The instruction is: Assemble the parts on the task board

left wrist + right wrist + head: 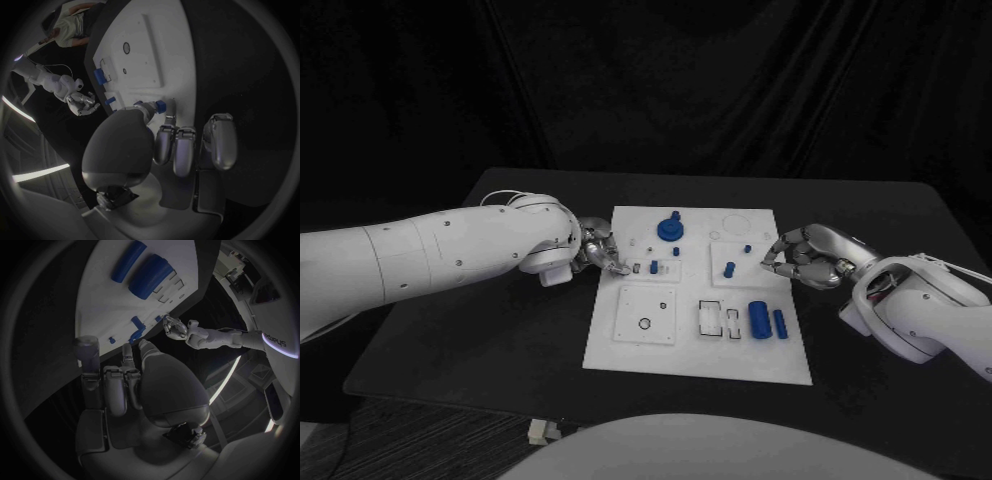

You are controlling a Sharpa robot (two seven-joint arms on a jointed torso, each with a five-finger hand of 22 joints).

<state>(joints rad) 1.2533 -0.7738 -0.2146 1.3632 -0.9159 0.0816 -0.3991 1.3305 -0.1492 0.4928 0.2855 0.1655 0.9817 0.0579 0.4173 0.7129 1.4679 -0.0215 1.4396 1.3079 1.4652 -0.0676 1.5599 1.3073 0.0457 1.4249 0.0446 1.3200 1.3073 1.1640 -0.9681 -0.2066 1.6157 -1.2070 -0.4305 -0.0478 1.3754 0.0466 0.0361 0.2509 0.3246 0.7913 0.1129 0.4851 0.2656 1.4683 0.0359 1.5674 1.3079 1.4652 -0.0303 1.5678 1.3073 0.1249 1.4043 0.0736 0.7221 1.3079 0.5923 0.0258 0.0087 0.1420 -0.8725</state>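
On the black counter (473, 340) before you, the white rectangular task board (697, 360) lies flat at the middle, its near strip bare. Moving away from you, the first row carries a raised white square plate with a small dark ring (645, 324) on the left, an open rectangular frame recess (711, 318) in the centre, and two blue parts on the right: a thick blue cylinder (759, 319) lying on its side and, just beside it toward the board's right edge, a slimmer blue bar (779, 321). Next you reach both hands, level with the board's middle. Your left hand (599, 248) sits at the board's left edge; in the left wrist view its fingers (185, 150) are curled together over the board edge, and a small blue peg (160, 105) shows at the thumb tip, but you cannot tell from these frames whether it is actually pinched. Your right hand (805, 256) rests at the board's right edge, fingers (115, 390) drawn in together; you cannot tell whether they hold anything. Between the hands stand small blue pegs (653, 266) and a short blue pin on a white square block (730, 268). Farthest from you, a large blue round knob part (671, 229) stands upright near the board's far edge, with a faint circular outline (733, 223) to its right.
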